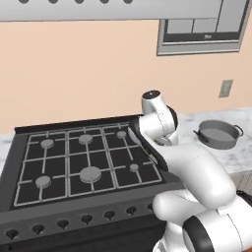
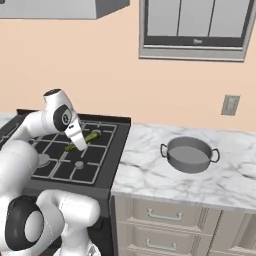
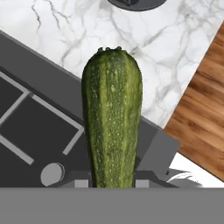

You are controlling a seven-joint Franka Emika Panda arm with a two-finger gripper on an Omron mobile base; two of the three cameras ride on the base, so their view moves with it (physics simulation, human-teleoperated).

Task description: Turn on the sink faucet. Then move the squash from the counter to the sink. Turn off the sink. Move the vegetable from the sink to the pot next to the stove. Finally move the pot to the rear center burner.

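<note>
Hand view: jaws clamped on the squash (image 3: 112,118), carried above the stove's (image 3: 30,127) right edge, bound for the pot (image 2: 189,154) on the counter (image 2: 145,175); next likely a swing right, then release.

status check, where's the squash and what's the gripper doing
Gripper shut on squash, carried above the stove. Pot sits empty on the counter to the right. Nothing between squash and pot.
</note>
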